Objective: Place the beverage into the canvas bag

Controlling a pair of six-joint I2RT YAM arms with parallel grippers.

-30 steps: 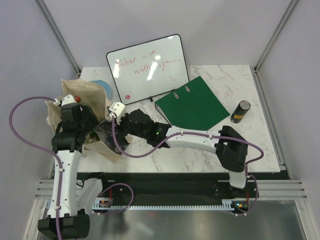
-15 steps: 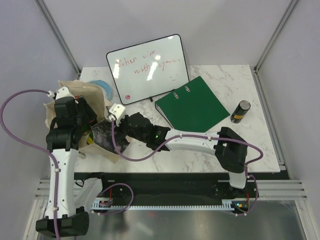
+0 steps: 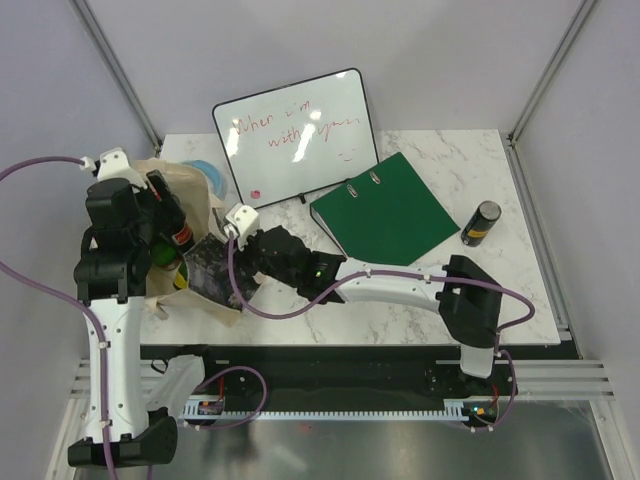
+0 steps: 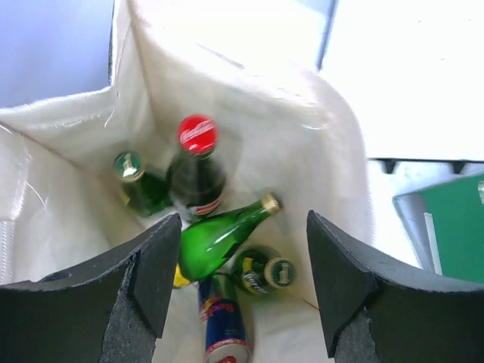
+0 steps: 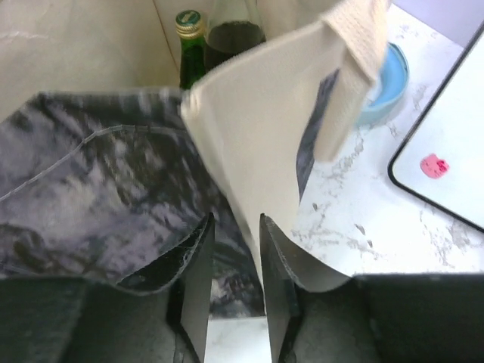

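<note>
Canvas bag (image 4: 302, 136) interior: bottles (image 4: 198, 170) overlapping (can (image 4: 224, 333) cut off).

Coarse, matt beige cloth on the bag (image 4: 302, 113) (print side mottled dark, same weave). Glossy green glass in the bottles (image 4: 219, 236); shiny painted metal on the can (image 4: 224, 336). Matt black plastic left fingers (image 4: 344, 283). Smooth marble-look table (image 3: 450, 160), glossy whiteboard (image 3: 295, 135), dull green binder (image 3: 390, 215).
</note>
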